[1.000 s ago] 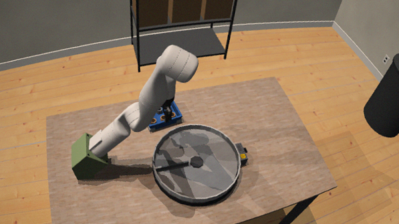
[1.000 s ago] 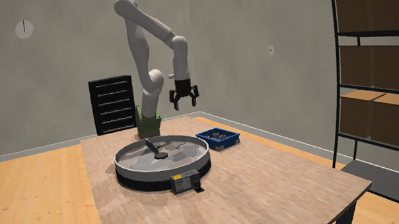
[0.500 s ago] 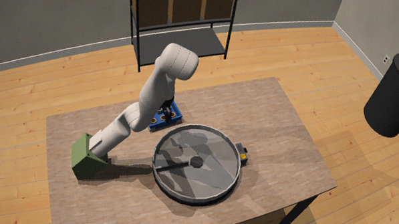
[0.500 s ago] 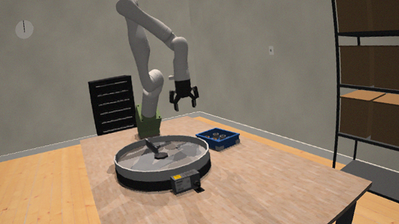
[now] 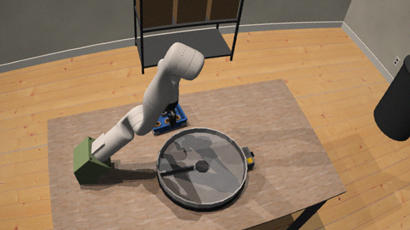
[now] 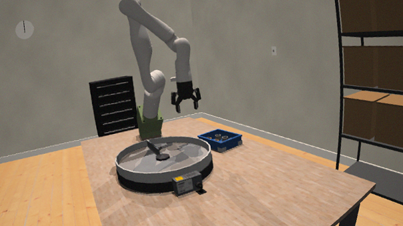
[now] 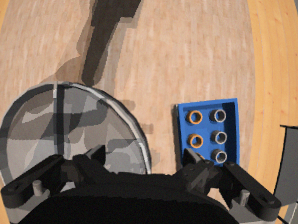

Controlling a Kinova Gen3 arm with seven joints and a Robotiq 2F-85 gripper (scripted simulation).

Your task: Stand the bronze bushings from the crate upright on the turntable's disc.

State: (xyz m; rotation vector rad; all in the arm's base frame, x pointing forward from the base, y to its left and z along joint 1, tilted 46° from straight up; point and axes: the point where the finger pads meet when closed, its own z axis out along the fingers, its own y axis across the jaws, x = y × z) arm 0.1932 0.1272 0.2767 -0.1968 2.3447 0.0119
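A blue crate (image 7: 208, 132) sits on the table beside the turntable; it also shows in the exterior view (image 6: 220, 139) and the top view (image 5: 170, 118). In the wrist view three bronze bushings (image 7: 196, 117) (image 7: 196, 141) stand in its left column and steel bushings (image 7: 218, 115) (image 7: 221, 137) in its right column. The turntable's grey disc (image 6: 163, 156) with a dark hub (image 6: 162, 156) carries no bushings. My gripper (image 6: 187, 105) is open and empty, high above the table near the crate.
A dark bar (image 5: 176, 169) runs from the hub to the disc's rim. A control box (image 6: 187, 182) sits at the turntable's front edge. The green arm base (image 5: 87, 160) stands at the table's end. A shelf with cardboard boxes (image 6: 396, 65) stands off the table.
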